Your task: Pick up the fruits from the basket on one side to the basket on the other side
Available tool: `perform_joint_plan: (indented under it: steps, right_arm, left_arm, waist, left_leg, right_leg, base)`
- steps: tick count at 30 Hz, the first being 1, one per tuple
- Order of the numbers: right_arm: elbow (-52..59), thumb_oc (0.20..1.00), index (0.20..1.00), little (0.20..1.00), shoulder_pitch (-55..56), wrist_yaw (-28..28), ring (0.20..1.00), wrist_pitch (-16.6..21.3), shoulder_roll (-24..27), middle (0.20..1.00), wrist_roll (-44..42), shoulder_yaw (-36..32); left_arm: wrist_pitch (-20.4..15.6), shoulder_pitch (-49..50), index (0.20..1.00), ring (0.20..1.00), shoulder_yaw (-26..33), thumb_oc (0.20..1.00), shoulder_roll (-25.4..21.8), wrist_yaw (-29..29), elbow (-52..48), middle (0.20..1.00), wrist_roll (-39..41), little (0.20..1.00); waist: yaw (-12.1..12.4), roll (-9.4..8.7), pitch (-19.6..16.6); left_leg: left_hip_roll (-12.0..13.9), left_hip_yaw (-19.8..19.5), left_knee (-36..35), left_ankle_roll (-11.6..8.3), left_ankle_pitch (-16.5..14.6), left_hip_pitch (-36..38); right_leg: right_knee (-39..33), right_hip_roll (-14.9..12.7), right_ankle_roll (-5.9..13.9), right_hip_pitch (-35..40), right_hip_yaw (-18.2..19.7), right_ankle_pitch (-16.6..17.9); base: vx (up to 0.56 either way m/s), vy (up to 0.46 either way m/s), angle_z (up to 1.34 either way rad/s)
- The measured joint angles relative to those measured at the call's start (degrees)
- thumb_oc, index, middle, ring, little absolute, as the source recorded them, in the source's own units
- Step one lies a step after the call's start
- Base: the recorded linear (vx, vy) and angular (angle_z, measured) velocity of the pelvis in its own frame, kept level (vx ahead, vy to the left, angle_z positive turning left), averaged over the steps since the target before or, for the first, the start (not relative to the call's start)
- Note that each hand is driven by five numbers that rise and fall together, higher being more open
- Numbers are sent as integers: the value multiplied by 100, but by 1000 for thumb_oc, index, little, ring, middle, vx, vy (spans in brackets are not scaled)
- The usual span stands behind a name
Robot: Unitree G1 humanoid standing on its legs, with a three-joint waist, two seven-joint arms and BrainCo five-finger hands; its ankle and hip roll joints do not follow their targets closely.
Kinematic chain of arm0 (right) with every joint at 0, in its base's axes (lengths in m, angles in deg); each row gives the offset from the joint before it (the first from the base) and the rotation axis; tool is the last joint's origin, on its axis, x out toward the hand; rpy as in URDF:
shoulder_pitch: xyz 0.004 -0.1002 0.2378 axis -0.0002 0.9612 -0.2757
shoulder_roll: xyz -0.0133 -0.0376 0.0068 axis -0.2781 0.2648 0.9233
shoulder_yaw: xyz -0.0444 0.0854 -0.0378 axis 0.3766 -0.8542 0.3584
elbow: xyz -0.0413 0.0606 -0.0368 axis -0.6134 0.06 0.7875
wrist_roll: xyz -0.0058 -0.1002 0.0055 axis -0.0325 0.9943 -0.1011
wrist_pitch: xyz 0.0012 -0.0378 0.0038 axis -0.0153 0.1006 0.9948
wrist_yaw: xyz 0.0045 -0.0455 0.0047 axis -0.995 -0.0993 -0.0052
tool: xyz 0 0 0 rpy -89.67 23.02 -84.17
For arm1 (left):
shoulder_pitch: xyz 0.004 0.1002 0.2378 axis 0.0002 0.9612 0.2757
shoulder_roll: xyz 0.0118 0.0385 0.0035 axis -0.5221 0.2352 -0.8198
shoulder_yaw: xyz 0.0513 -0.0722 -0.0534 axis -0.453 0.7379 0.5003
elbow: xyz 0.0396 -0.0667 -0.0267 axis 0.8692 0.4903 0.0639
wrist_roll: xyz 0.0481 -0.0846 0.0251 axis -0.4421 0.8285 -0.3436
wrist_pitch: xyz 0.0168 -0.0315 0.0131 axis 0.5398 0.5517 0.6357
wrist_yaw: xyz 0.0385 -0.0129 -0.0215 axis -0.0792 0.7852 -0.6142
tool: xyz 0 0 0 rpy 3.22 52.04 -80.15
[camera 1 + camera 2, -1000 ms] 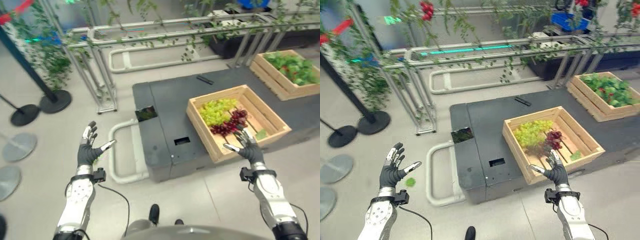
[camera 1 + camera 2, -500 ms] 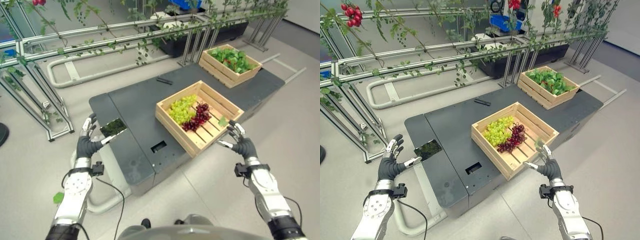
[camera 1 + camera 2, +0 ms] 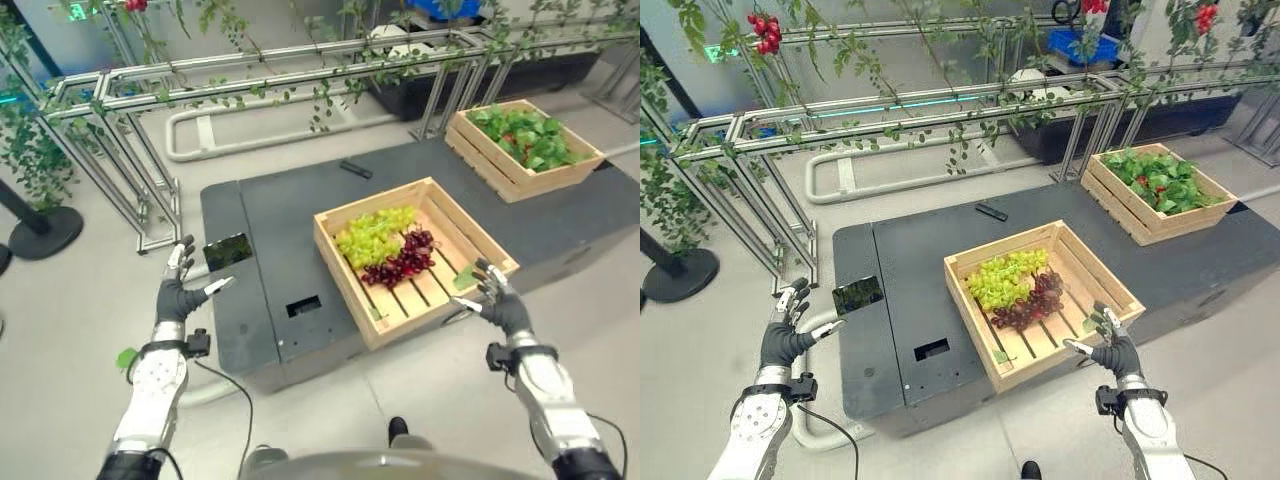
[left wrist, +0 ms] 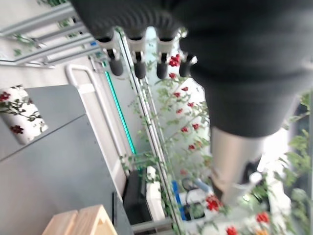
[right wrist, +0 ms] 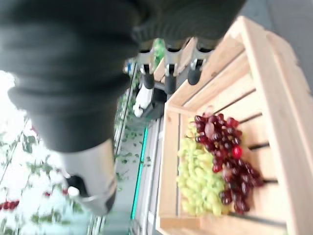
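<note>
A wooden crate (image 3: 345,281) stands on a dark grey platform (image 3: 290,210) and holds green grapes (image 3: 372,234) and dark red grapes (image 3: 402,260). The same grapes (image 5: 215,166) lie past my right hand's fingers in the right wrist view. A second wooden crate (image 3: 495,165) with leafy greens and red fruit sits farther back on the right. My right hand (image 3: 503,309) hovers open just outside the near crate's right corner. My left hand (image 3: 178,296) is raised open left of the platform, holding nothing.
A metal frame (image 3: 150,190) with hanging vines and red tomatoes runs behind and left of the platform. A small black object (image 3: 355,169) lies on the platform's back. A dark screen (image 3: 227,251) sits at the platform's left edge. A round black base (image 3: 40,230) stands at far left.
The camera has shifted, so the whole scene sits differently. Both hands stay raised and open; the right hand remains near the crate's right corner.
</note>
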Motion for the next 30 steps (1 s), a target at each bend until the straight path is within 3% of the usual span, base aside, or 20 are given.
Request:
perform_joint_plan:
  steps: [1, 2, 3, 4, 5, 6, 7, 8, 9, 10, 12, 14, 19, 30]
  right_arm:
    - [4, 1000, 1000, 1000, -86, 6, 1000, 14, 24, 1000, 14, -8]
    - [-3, 1000, 1000, 1000, -83, 31, 1000, 35, 27, 1000, 24, -17]
    - [29, 1000, 1000, 1000, 21, 83, 1000, 39, -31, 1000, 32, -68]
    - [62, 1000, 1000, 1000, 149, 132, 1000, 36, -45, 1000, 33, -116]
    - [143, 1000, 1000, 1000, 346, 167, 1000, 23, -49, 1000, 40, -180]
    - [140, 1000, 1000, 1000, 343, 181, 1000, 9, -122, 1000, 54, -163]
    - [161, 1000, 1000, 1000, 344, 194, 1000, 19, -156, 1000, 75, -133]
    - [196, 1000, 1000, 1000, 380, 209, 1000, 16, -138, 1000, 101, -123]
    - [246, 1000, 1000, 1000, 462, 199, 1000, 21, -129, 1000, 116, -99]
    - [281, 1000, 1000, 1000, 511, 226, 1000, 20, -155, 1000, 159, -114]
    - [300, 1000, 1000, 1000, 551, 266, 1000, 16, -143, 1000, 198, -97]
    - [300, 1000, 1000, 1000, 470, 293, 1000, 10, -191, 1000, 284, -81]
    - [300, 1000, 1000, 1000, 262, 326, 1000, 13, -290, 1000, 378, -76]
    - [280, 1000, 1000, 1000, 263, 367, 1000, -4, -314, 1000, 414, -13]
  left_arm:
    - [-1, 22, 1000, 1000, 48, 1000, 34, -2, -7, 1000, 175, 1000]
    - [3, -37, 1000, 1000, 44, 1000, 20, 3, 27, 1000, 225, 1000]
    - [23, -147, 1000, 1000, 31, 1000, 26, 2, 35, 1000, 269, 1000]
    - [28, -317, 1000, 1000, -60, 1000, 3, 9, 103, 1000, 352, 1000]
    - [38, -546, 1000, 1000, -88, 1000, 103, 16, 81, 1000, 414, 1000]
    - [40, -512, 1000, 1000, -89, 1000, 108, 30, 67, 1000, 457, 1000]
    - [42, -479, 1000, 1000, -66, 1000, 112, 41, 89, 1000, 457, 1000]
    - [89, -498, 1000, 1000, -121, 1000, 150, 91, 185, 1000, 455, 1000]
    - [79, -387, 1000, 1000, -113, 1000, 149, 88, 90, 1000, 457, 1000]
    - [57, -361, 1000, 1000, -91, 1000, 122, 100, -3, 1000, 453, 1000]
    - [49, -405, 1000, 1000, -99, 1000, 127, 82, -135, 1000, 447, 1000]
    - [50, -372, 1000, 1000, -97, 1000, 103, 65, -156, 1000, 437, 1000]
    - [55, -246, 1000, 1000, -107, 1000, 95, 46, -157, 1000, 335, 1000]
    - [121, 25, 1000, 1000, -110, 1000, 92, 83, -151, 1000, 366, 1000]
  waist:
    - [21, 54, 16]
    - [-42, 50, 24]
    - [-178, 6, 27]
    - [-340, -71, 29]
    - [-340, -151, 94]
    - [-152, -274, 125]
    - [0, -297, 147]
    - [-123, -338, 179]
    - [-171, -305, 109]
    - [-223, -123, 29]
    - [-217, -29, -74]
    - [-158, 11, -105]
    - [-25, 6, -194]
    - [-31, -33, -319]
  left_leg:
    - [184, -69, -75, 164, 128, -115]
    - [222, -103, -85, 106, 237, -306]
    - [211, 55, -180, 283, 711, -644]
    - [152, 330, -30, 367, 986, -983]
    - [55, 1022, -240, 747, 1518, -1181]
    - [-60, 1032, 124, 388, 1052, -1122]
    - [-293, 1064, 521, 195, 685, -1070]
    - [-695, 1302, 1296, 253, 64, -1046]
    - [-833, 1558, 1167, 283, -70, -869]
    - [-821, 2003, 680, 358, -49, -649]
    - [-805, 1989, -27, 466, 61, -349]
    - [-798, 1904, -371, 274, 193, -237]
    - [-876, 1918, -622, 374, 281, -54]
    - [-944, 1807, -865, 386, 302, 350]
  right_leg:
    - [91, 138, -102, -88, -179, -93]
    - [132, 221, -171, -160, -262, -144]
    - [162, 277, -298, -230, -495, -234]
    - [128, 292, -373, -321, -495, -316]
    - [27, 288, -603, -357, -675, -297]
    - [-56, 245, -696, -343, -748, -241]
    - [-123, 177, -764, -264, -993, -147]
    - [-301, -41, -725, 5, -1370, -96]
    - [-449, 23, -667, 111, -1467, -91]
    - [-579, 75, -647, 322, -1780, -34]
    - [-678, 188, -585, 386, -1903, -63]
    - [-745, 236, -556, 414, -1899, -32]
    - [-1106, 213, -474, 705, -1918, 199]
    - [-1745, 278, -392, 1351, -1938, 382]
  base:
    - [-211, -404, 43]
    - [-266, -499, 107]
    - [-273, -538, 143]
    - [-242, -602, 211]
    - [-230, -624, 141]
    - [-140, -438, 86]
    - [-97, -384, 53]
    - [-15, -199, 78]
    - [-19, -199, 135]
    - [-5, -115, 113]
    - [-17, -117, 86]
    - [-23, -33, 36]
    - [-13, 11, 12]
    - [10, 39, 7]
